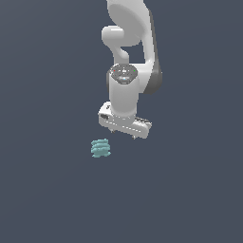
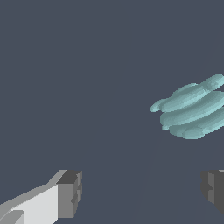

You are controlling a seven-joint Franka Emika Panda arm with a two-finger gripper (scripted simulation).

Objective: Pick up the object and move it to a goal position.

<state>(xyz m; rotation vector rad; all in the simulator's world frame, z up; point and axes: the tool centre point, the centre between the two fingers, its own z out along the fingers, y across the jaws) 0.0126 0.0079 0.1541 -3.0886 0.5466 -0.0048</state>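
The object [image 1: 100,148] is a small pale teal lump with wavy stacked ridges, lying on the dark grey floor. My white gripper [image 1: 124,134] hangs above the floor, a little toward the exterior view's right of the object and apart from it. Its jaws are spread wide with nothing between them. In the wrist view the object [image 2: 192,111] is off to one side, outside the gap between the fingers [image 2: 70,192], and partly cut by the frame edge. The gripper [image 2: 140,192] holds nothing.
The white arm [image 1: 127,57] rises behind the gripper toward the top of the exterior view. The dark grey floor [image 1: 57,199] is plain all round.
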